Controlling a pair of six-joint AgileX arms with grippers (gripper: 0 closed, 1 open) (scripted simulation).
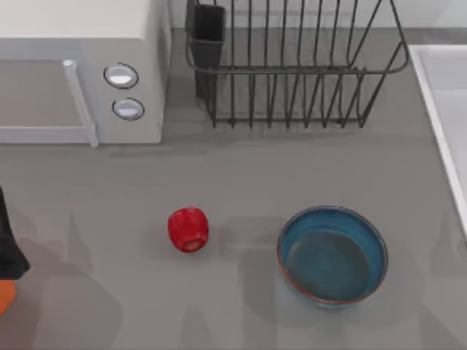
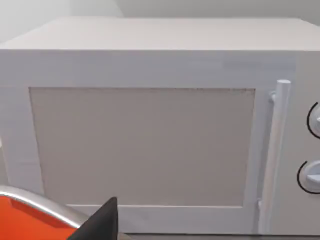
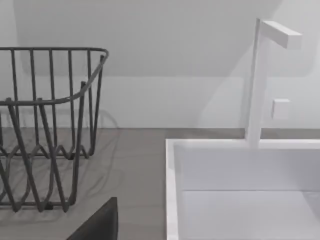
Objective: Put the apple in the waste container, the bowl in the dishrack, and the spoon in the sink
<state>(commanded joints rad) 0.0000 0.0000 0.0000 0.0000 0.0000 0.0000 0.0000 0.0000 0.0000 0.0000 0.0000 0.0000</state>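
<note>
The red apple (image 1: 188, 230) lies on the grey table left of centre. To its right sits the blue bowl (image 1: 332, 255), upright and empty. At the back stands the dark wire dishrack (image 1: 292, 69) (image 3: 45, 125), with its utensil cup (image 1: 206, 33) at the left corner. The pale sink (image 1: 441, 109) (image 3: 240, 190) runs along the right edge. The spoon is out of view. My left arm (image 1: 7, 248) is parked at the far left edge, and a dark part of its gripper (image 2: 100, 222) faces the microwave. A dark part of my right gripper (image 3: 100, 222) points between dishrack and sink.
A white microwave (image 1: 80, 73) (image 2: 150, 140) with two round knobs fills the back left. An orange thing with a grey rim (image 2: 30, 212) (image 1: 4, 295) lies at the left edge; I cannot tell whether it is the waste container. A white tap (image 3: 257, 80) rises behind the sink.
</note>
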